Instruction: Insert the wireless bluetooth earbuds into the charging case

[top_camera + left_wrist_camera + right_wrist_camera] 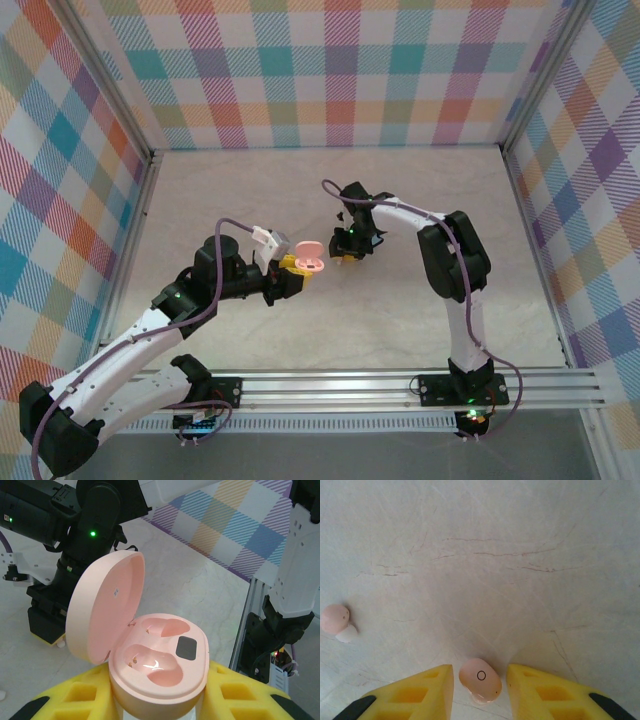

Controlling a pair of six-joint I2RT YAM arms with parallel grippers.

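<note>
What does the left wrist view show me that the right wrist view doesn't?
Left wrist: the pink charging case clamped in the left gripper, lid up, both wells empty, with the right arm behind it. Right wrist: one pink earbud lying on the table between the open fingers of the right gripper, a small gap on either side, and a second pink earbud off to the left. Both: the pale marbled table and yellow foam finger pads.
</note>
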